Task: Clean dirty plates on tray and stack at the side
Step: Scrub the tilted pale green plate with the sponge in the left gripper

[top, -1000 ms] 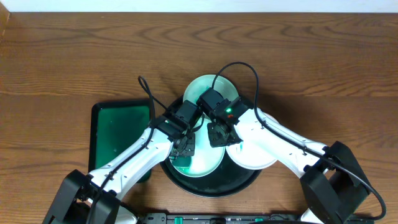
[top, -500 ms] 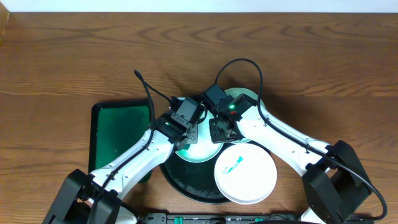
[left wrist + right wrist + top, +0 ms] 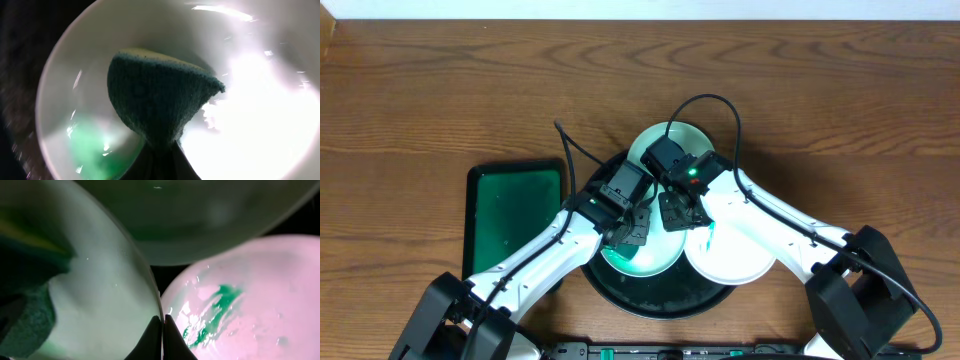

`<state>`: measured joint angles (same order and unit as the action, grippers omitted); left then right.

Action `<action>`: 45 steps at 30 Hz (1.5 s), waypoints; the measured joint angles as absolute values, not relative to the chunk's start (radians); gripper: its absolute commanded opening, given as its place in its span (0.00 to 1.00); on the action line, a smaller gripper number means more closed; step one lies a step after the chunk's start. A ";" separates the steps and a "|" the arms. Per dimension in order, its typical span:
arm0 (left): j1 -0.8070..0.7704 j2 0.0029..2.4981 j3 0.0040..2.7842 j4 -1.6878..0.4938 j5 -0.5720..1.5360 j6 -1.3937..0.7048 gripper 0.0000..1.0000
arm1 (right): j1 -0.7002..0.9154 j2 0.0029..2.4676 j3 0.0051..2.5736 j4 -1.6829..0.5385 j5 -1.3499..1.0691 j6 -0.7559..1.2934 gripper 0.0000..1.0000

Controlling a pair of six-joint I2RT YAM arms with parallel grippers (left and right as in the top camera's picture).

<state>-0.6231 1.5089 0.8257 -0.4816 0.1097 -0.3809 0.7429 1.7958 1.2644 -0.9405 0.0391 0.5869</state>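
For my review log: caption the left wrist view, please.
Left fingers hold a dark green sponge inside a pale, green-smeared plate.

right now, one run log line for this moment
left gripper: shut on sponge over front mint plate | right gripper: shut on that plate's rim | white plate: green smear | black tray: three plates on it

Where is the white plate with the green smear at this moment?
In the overhead view, the white plate lies at the near right edge of the black tray, beside the mint plate on its left.
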 measured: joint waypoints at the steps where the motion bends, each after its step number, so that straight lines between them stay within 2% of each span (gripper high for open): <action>1: -0.623 1.509 0.825 -0.467 0.117 -0.380 0.07 | 0.742 1.796 1.264 -0.940 0.040 0.586 0.02; 10: -0.628 1.485 0.816 -0.405 0.005 -0.446 0.07 | 0.736 1.796 1.264 -0.937 0.037 0.595 0.02; 23: -0.629 1.484 0.816 -0.424 -0.189 -0.488 0.07 | 0.737 1.796 1.264 -0.935 0.020 0.595 0.01; 34: -0.632 1.517 0.816 -0.500 -0.078 -0.527 0.07 | 0.748 1.796 1.264 -0.941 0.022 0.594 0.01; 41: -0.630 1.522 0.815 -0.444 0.176 -0.441 0.07 | 0.743 1.796 1.267 -0.931 0.010 0.591 0.02; 45: -0.630 1.530 0.815 -0.423 0.252 -0.428 0.07 | 0.738 1.795 1.267 -0.934 0.011 0.590 0.02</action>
